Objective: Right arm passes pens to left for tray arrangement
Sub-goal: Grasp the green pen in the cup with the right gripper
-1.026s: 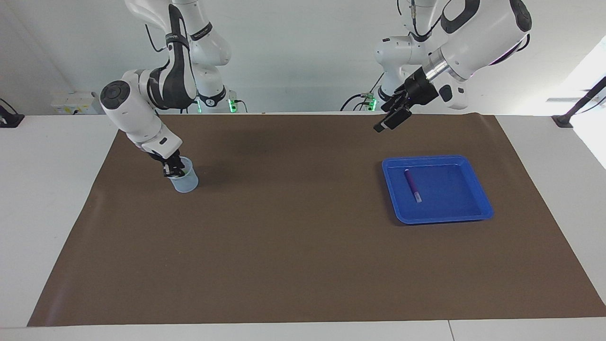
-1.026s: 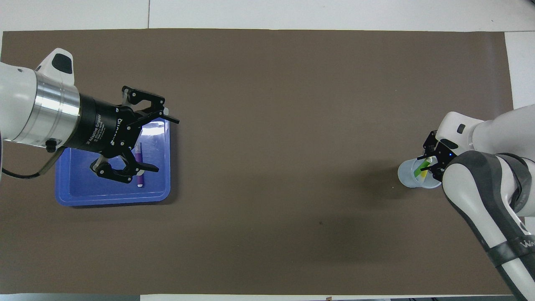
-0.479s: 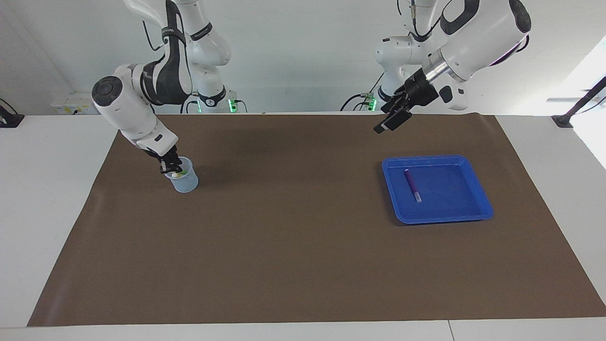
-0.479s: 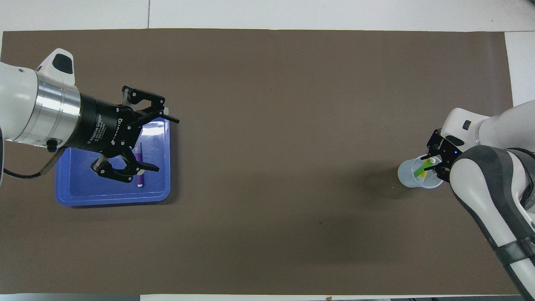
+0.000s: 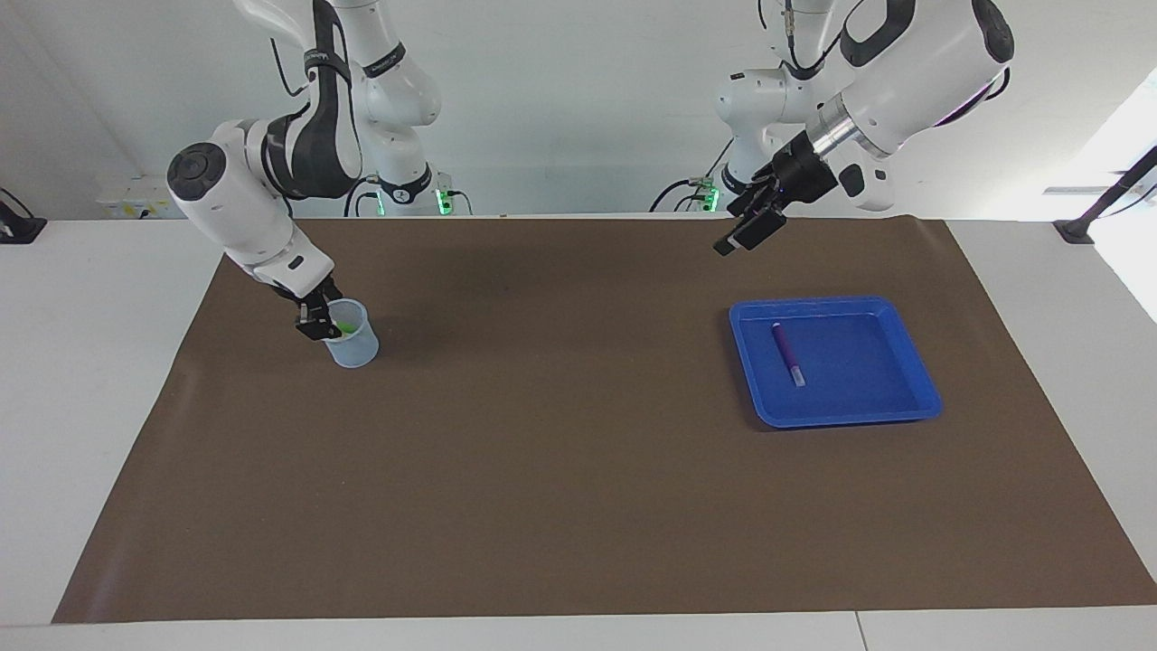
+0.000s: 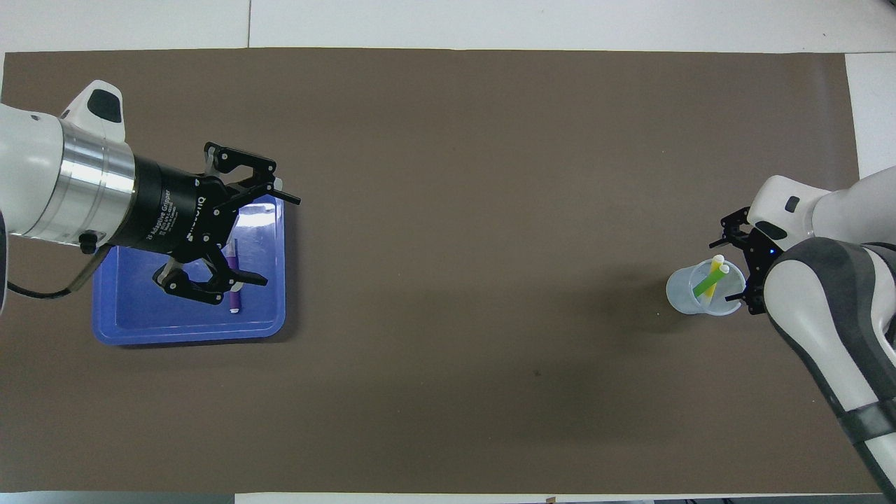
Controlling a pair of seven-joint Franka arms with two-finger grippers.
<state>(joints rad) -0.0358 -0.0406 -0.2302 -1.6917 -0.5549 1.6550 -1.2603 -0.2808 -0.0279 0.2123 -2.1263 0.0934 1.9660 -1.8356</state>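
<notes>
Facing view: one purple marker pen (image 5: pixel 787 353) flat in one square blue plastic tray (image 5: pixel 913 405), left gripper (image 5: pixel 745 231) open above; overhead view: two pens, green (image 6: pixel 705 283) and yellow (image 6: pixel 713 276), in one clear plastic cup (image 6: pixel 680 297), right gripper (image 6: pixel 735 269) open beside, empty.

In the overhead view, hides under the left gripper (image 6: pixel 280 241): part of the tray (image 6: pixel 140 315) and a middle part of the purple pen (image 6: pixel 236 297). Blurs behind the cup (image 6: pixel 682 294) wall: the lower ends of the green pen (image 6: pixel 705 285) and yellow pen (image 6: pixel 717 263). In the facing view, shows only a green glimpse inside the cup; cannot tell the yellow. Cannot tell there whether the right gripper (image 5: pixel 315 325) touches the rim. Cuts off the left arm (image 6: pixel 35 182) and right arm (image 6: pixel 819 315) at the overhead view's edges.
</notes>
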